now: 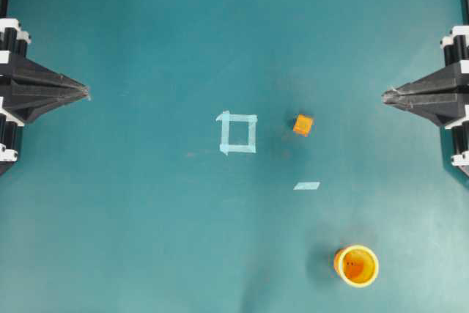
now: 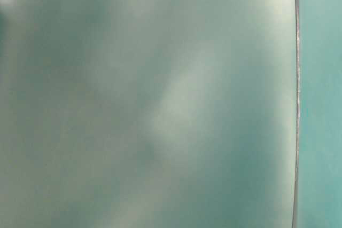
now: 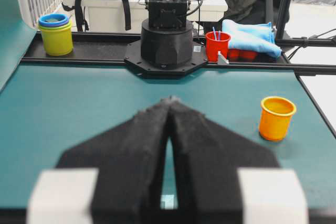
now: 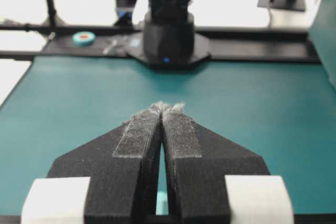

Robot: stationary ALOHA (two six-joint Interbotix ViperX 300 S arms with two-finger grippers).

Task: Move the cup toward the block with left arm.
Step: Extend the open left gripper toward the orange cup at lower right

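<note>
Black and tapered, the left pincer (image 1: 82, 91) sits at the left edge of the teal table (image 1: 132, 210) in the overhead view with its two fingers pressed together at the tips, holding nothing; the right pincer (image 1: 387, 95) mirrors it at the right edge, likewise closed and empty. Well apart from the left pincer, toward the lower right of the overhead view, stands the small round orange plastic cup (image 1: 356, 265) with its yellowish rim, upright and mouth up, so its axis is vertical. In the left wrist view the cup (image 3: 276, 118) stands ahead and to the right of the closed fingers. Between the two pincers, right of centre, lies the tiny orange cube (image 1: 303, 124), turned slightly askew, just beside a pale tape square outline (image 1: 238, 133). A short pale tape strip (image 1: 307, 185) lies between cube and cup.
</note>
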